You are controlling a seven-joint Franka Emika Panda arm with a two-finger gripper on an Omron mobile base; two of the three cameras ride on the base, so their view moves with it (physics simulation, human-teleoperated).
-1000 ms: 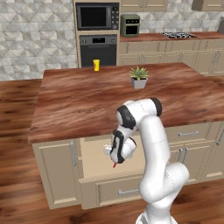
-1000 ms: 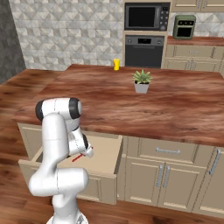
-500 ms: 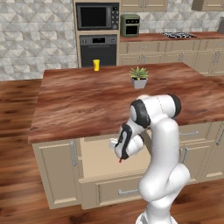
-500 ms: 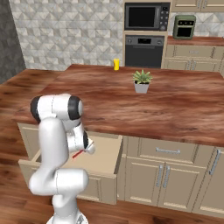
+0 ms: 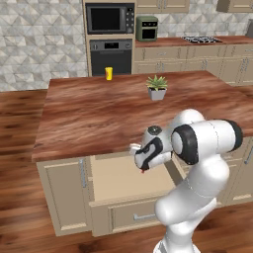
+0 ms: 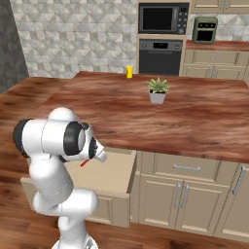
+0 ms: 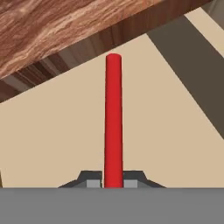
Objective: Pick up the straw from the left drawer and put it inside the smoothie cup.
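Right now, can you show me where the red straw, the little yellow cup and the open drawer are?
straw [image 7: 113,118], hand view, middle of its red shaft, clamped between the fingertips.
smoothie cup [image 5: 108,73], left base view, its yellow side, at the counter's far edge.
left drawer [image 5: 126,177], left base view, its bare tan floor.

The white arm bends down over the open left drawer [image 5: 126,178]. Its gripper [image 5: 141,165] hangs above the tan inside, with a bit of the red straw [image 5: 142,171] poking out. The yellow smoothie cup [image 5: 108,73] stands far back on the brown counter [image 5: 89,113], well apart from a potted plant [image 5: 156,87].
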